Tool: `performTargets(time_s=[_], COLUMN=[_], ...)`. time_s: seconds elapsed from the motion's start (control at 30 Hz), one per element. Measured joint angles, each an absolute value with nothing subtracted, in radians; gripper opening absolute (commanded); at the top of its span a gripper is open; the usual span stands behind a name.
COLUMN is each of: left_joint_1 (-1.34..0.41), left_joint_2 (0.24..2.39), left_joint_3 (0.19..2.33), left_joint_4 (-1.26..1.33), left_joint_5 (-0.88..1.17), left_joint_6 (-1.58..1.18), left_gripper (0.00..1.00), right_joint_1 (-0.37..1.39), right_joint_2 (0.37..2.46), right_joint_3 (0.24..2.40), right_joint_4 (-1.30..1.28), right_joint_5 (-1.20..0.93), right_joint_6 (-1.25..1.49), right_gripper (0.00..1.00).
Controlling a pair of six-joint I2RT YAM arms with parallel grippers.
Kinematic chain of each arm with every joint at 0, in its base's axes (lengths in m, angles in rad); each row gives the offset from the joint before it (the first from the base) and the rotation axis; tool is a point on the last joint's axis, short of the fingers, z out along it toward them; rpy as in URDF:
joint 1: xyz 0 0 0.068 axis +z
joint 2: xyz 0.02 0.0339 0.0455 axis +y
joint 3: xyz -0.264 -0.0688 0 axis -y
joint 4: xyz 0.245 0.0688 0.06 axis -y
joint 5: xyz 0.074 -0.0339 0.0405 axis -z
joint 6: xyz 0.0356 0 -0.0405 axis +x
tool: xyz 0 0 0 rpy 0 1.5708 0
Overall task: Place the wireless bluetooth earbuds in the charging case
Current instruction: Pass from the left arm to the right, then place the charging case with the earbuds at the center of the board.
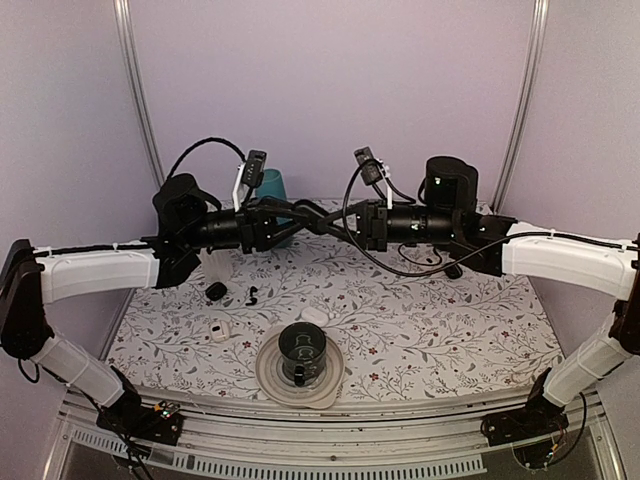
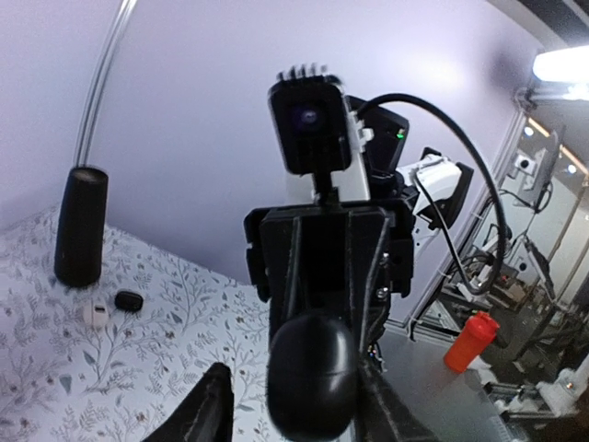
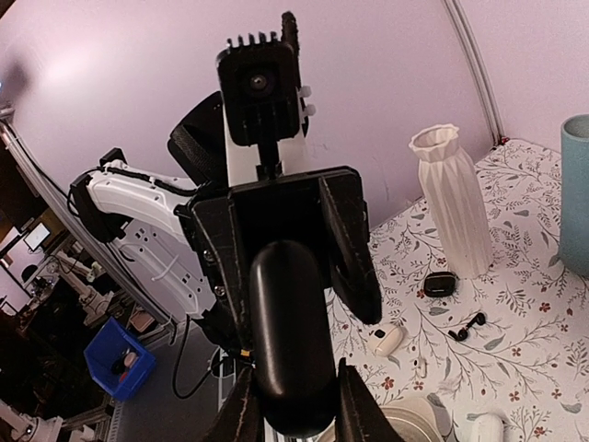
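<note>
From above, the left gripper [image 1: 296,220] and right gripper [image 1: 336,226] were nose to nose high over the table [image 1: 450,330]. One tiny hooked earbud [image 1: 252,296] lay far below on the left arm's side, with open room around it. In the left wrist view, the left jaws stood apart around the black charging case [image 2: 311,378], with a gap on one side. In the right wrist view, the right jaws hugged the charging case tight, and its long side pointed straight out from them.

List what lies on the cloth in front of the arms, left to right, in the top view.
Black pod → earbud → mug. The white pieces overlap these, so they are left out.
</note>
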State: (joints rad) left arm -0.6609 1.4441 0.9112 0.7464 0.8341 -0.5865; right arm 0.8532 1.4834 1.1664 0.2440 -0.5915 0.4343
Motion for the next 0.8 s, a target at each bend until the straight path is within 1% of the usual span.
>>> performTargets(time_s=[0.13, 0.2, 0.3, 0.37, 0.67, 0.8], left_joint_1=[-0.659, -0.657, -0.653, -0.650, -0.643, -0.636], left_joint_2=[1.436, 1.425, 1.407, 1.394, 1.324, 1.284], left_joint_3=[0.889, 0.876, 0.853, 0.834, 0.768, 0.740], left_joint_4=[0.711, 0.693, 0.676, 0.670, 0.617, 0.588], left_joint_5=[0.776, 0.750, 0.708, 0.682, 0.537, 0.469], left_joint_6=[-0.565, -0.550, -0.543, -0.541, -0.516, -0.506], left_gripper=[0.78, 0.86, 0.93, 0.96, 0.96, 0.96], right_joint_1=[0.841, 0.832, 0.813, 0.797, 0.684, 0.612], right_joint_2=[1.483, 1.483, 1.482, 1.481, 1.470, 1.509], right_joint_3=[1.146, 1.129, 1.100, 1.083, 0.999, 0.981], right_joint_4=[0.254, 0.257, 0.255, 0.255, 0.228, 0.203], right_joint_5=[-0.586, -0.584, -0.577, -0.575, -0.530, -0.511], right_joint_6=[0.453, 0.459, 0.469, 0.475, 0.487, 0.502], right_gripper=[0.03, 0.03, 0.03, 0.03, 0.03, 0.03])
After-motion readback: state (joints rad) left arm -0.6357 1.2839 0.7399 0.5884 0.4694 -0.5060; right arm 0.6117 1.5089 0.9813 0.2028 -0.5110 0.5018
